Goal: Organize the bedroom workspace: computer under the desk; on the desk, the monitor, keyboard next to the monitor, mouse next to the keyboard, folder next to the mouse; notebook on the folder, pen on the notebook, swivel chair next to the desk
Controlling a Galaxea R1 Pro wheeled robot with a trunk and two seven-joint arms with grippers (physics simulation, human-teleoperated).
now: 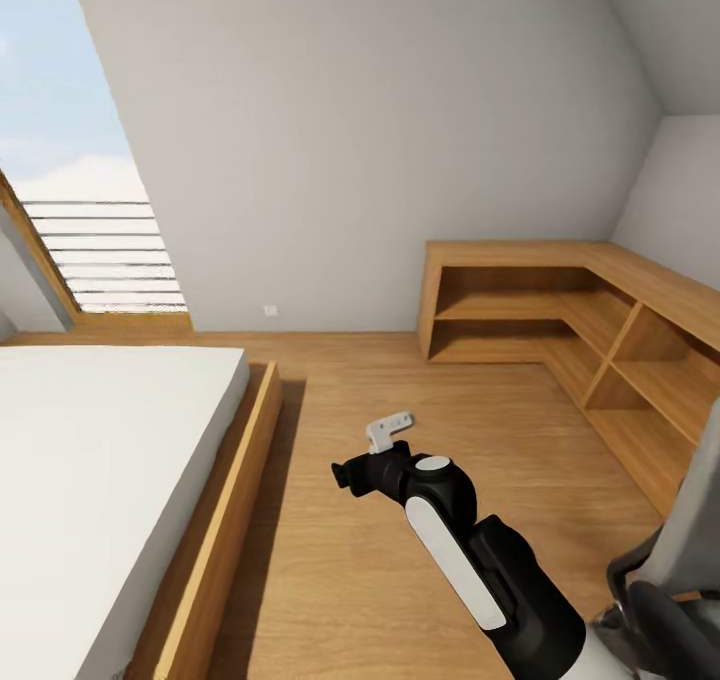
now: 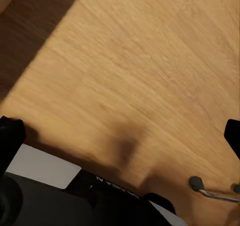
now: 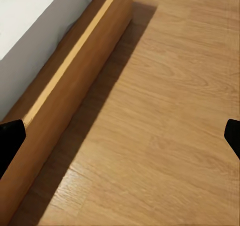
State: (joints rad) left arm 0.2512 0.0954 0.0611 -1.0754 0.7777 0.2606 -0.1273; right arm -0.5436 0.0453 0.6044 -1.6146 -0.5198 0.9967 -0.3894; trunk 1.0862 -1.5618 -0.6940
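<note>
Head view first: the robot is out on the wooden floor [image 1: 400, 410] of the bedroom. A bed [image 1: 90, 460] with a white mattress in a low wooden frame sits by the floor's left edge, and a corner shelf unit [image 1: 600, 330] of light wood runs along the far wall and down the right side. A sloped window [image 1: 90, 230] shows sky at the upper left. 1 arm [image 1: 470, 550] reaches in from the lower right corner, black and white, ending in a black gripper, with a small pale bracket on its wrist; which arm it is I cannot tell. At the right edge, a grey seat back and dark arm: the swivel chair [image 1: 680, 560], just beside the robot.

Left wrist view: the left claw [image 2: 120, 136] has its 2 dark fingertips [image 2: 10, 136] wide apart over bare floor, above the robot's own black-and-white body [image 2: 50, 186].

Right wrist view: the right claw [image 3: 120, 136] is likewise spread wide, floorboards between the tips, the bed frame near 1 tip.
</note>
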